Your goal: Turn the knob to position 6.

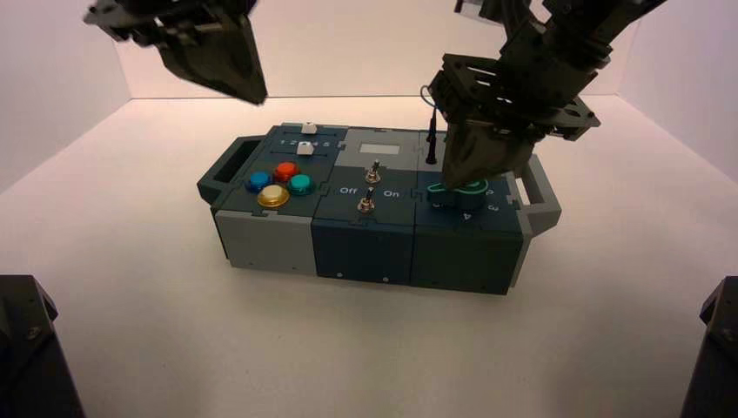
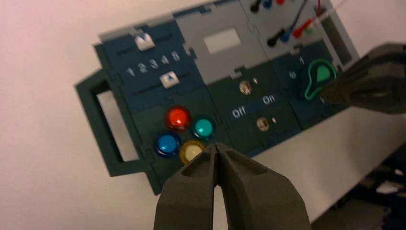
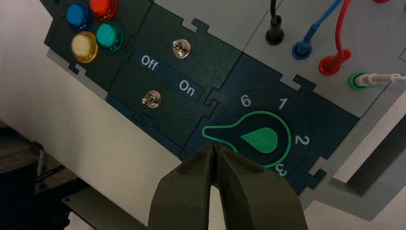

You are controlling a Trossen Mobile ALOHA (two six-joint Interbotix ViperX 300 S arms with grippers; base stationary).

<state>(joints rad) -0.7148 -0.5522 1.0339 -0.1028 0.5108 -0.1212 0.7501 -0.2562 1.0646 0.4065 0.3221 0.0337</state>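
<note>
The knob (image 3: pixel 262 139) is a dark teardrop with a bright green top, on the right-hand module of the box (image 1: pixel 270 239). It also shows in the high view (image 1: pixel 461 186) and the left wrist view (image 2: pixel 320 76). Its tapering pointer end lies past the printed 6, towards the switch module. The numbers 6, 1, 2 and 3 show around it. My right gripper (image 3: pixel 214 146) is shut and empty, its tips right beside the pointer end; in the high view it (image 1: pixel 470 178) hangs directly over the knob. My left gripper (image 2: pixel 218 146) is shut and empty, raised over the box's back left (image 1: pixel 252 91).
Two metal toggle switches (image 3: pixel 181 47) with Off and On lettering sit in the middle module. Red, blue, yellow and teal push buttons (image 2: pixel 178 118) and two sliders (image 2: pixel 168 79) are on the left. Black, blue, red and green plugs with wires (image 3: pixel 330 64) stand behind the knob.
</note>
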